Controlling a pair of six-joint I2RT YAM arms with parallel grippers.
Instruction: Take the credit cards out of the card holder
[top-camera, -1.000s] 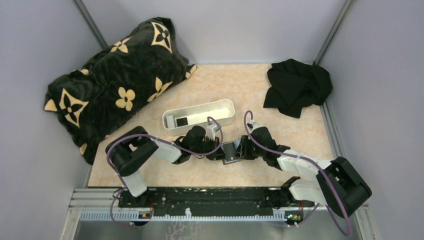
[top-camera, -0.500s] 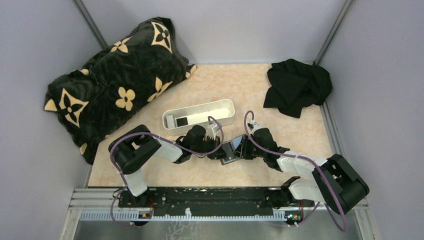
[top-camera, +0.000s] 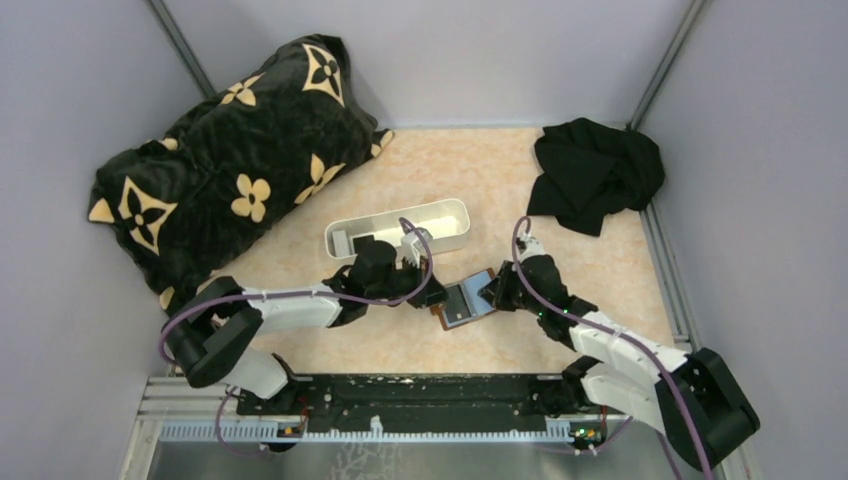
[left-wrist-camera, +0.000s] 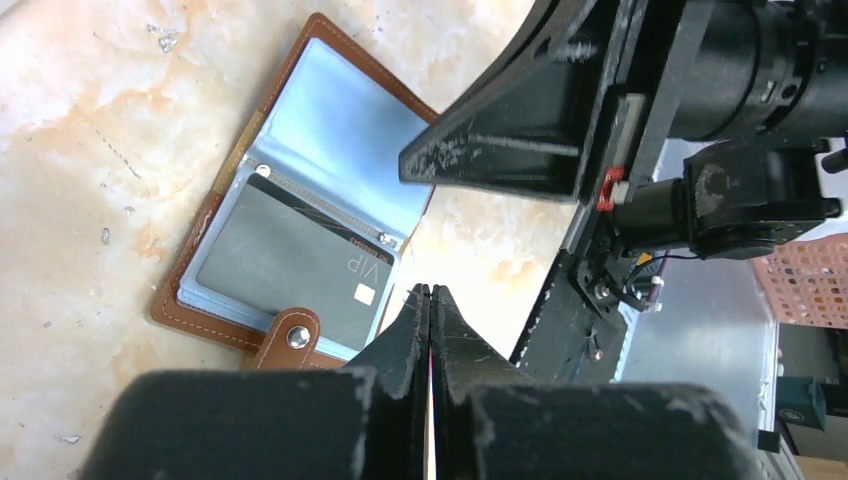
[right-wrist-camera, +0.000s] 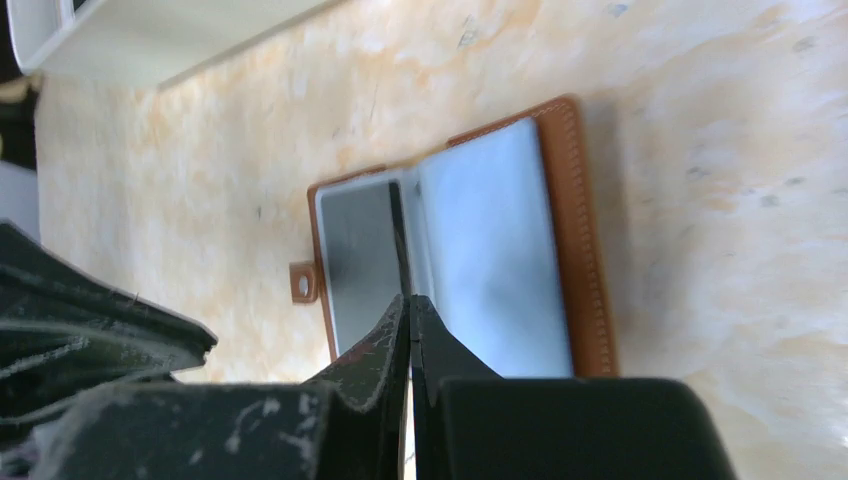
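From above, the card holder (top-camera: 466, 303) lies open on the marbled beige surface (top-camera: 430, 160), between my two arms and near the long white tray (top-camera: 450, 238). My left end effector (top-camera: 436, 297) sits at its left end and my right end effector (top-camera: 492, 293) at its right end.

In my left wrist view, the left end effector (left-wrist-camera: 430, 290) has its fingers pressed together with nothing visibly between them, the tips just beside the card holder (left-wrist-camera: 330, 110). The rim is stitched brown leather with a studded snap tab (left-wrist-camera: 290, 338), and the pockets are glossy blue-grey plastic. A dark grey card (left-wrist-camera: 285, 265) marked VIP lies in the nearer pocket. The farther pocket looks bare.

In my right wrist view, the right end effector (right-wrist-camera: 410, 298) is also closed, its tips over the central fold of the card holder (right-wrist-camera: 570, 230). A thin dark edge runs along that fold. I cannot tell whether it is a card or a pocket leaf, or whether I am pinching it.

I judge the extraction is under way, with at least one card left. The next move calls for pinning the holder with one arm and sliding the card out through its pocket mouth. The slick, thin plastic offers little purchase.
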